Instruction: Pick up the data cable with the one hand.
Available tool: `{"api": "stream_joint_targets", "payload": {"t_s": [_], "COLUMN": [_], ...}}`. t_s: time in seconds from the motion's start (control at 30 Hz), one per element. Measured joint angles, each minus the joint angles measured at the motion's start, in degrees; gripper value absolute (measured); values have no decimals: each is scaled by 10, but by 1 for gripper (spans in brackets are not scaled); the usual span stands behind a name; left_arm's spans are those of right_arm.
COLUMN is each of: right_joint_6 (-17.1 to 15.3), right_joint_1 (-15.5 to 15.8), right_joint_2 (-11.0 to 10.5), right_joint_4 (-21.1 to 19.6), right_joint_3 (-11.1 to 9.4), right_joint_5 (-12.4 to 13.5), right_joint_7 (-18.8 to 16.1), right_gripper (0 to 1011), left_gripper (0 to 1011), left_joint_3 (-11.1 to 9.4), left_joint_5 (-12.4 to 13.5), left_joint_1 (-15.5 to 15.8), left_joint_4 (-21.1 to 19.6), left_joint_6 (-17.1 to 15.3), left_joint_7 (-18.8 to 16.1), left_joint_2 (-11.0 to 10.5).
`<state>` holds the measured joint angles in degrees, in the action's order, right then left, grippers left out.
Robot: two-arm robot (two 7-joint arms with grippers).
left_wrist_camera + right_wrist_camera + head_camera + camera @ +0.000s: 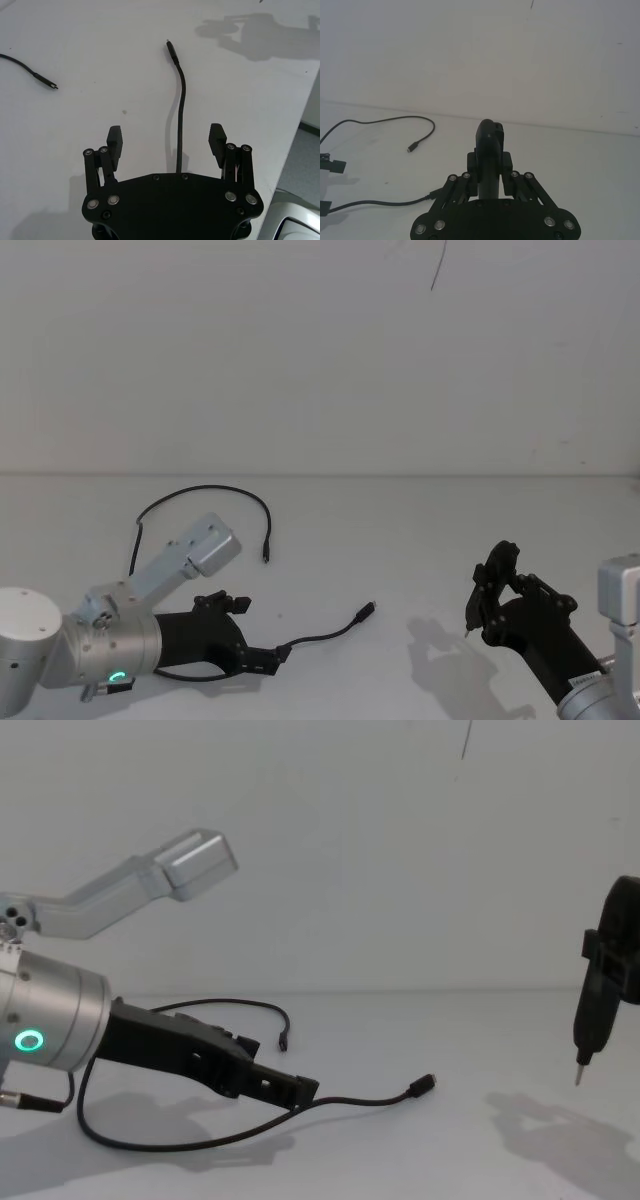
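Straddling the data cable (205, 490) on the white table (420, 530), the left hand (255, 632) sits at the lower left of the head view, its fingers (115, 142) spread wide with the cord running between them, not yet gripped. One plug (369, 610) lies just ahead of the hand near frame centre; the other end loops behind the arm toward the upper left. At lower right, the right hand (497, 590) hangs above the table, clamped on a black pointed tool (598, 990).
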<state>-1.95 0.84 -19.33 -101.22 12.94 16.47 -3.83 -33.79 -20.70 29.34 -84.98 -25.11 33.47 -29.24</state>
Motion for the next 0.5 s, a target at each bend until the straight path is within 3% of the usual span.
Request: {"api": "stream_joint_targets", "payload": {"t_s": [0.5], "right_joint_6": [0], "right_joint_1": [0], "right_joint_2": [0], "right_joint_4": [0], "right_joint_3": [0], "right_joint_5": [0], "right_joint_7": [0], "right_gripper": [263], "left_gripper": [999], "left_joint_3": [-25], "left_joint_5": [26], "left_joint_1": [29], "left_joint_4": [9], "left_joint_6": [-20], "left_joint_7": [-9], "left_joint_2": [11]}}
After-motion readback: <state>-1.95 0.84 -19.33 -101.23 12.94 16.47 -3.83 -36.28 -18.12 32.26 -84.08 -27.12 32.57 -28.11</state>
